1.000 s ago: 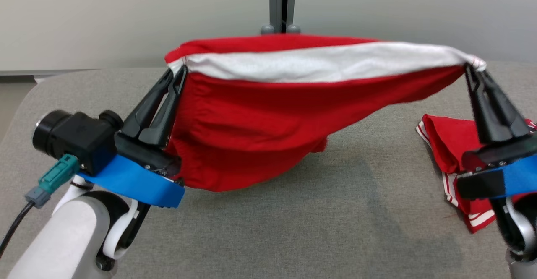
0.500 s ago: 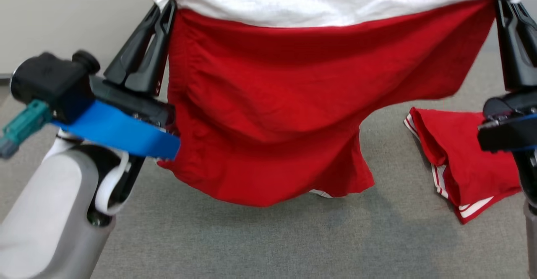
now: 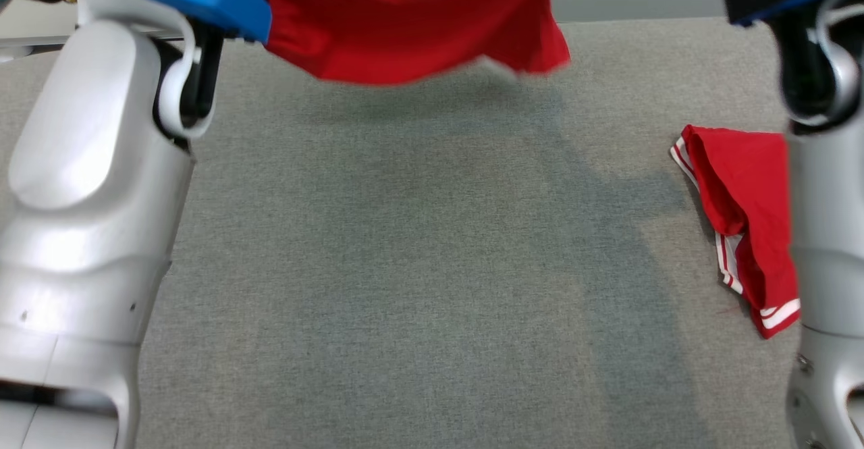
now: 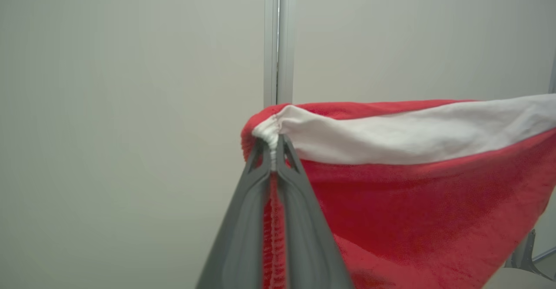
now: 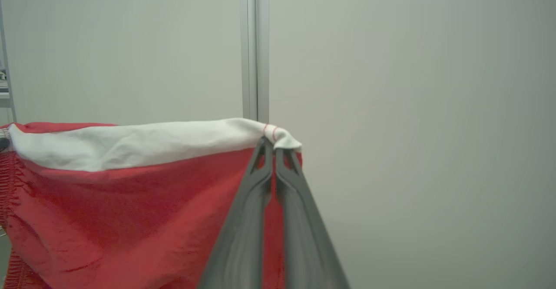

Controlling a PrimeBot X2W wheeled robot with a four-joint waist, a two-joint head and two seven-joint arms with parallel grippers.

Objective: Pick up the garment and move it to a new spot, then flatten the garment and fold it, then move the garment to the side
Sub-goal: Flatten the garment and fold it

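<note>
The garment [image 3: 405,23] is a pair of red shorts with a white side stripe, hanging in the air above the grey table [image 3: 405,267]; only its lower hem shows in the head view. In the left wrist view my left gripper [image 4: 273,150] is shut on one end of the side stripe of the garment [image 4: 412,193]. In the right wrist view my right gripper [image 5: 273,147] is shut on the other end of the garment [image 5: 130,193]. The side stripe stretches taut between the two grippers. Both pale forearms frame the head view.
A second red garment [image 3: 742,219] with white stripes lies folded on the table at the right, next to my right forearm [image 3: 823,233]. My left forearm [image 3: 88,199] stands at the left. A grey wall with a vertical metal post [image 4: 278,41] rises behind.
Both grippers have lifted the garment well up off the table, out of the top of the head view. Its hem now hangs free above the cloth.
</note>
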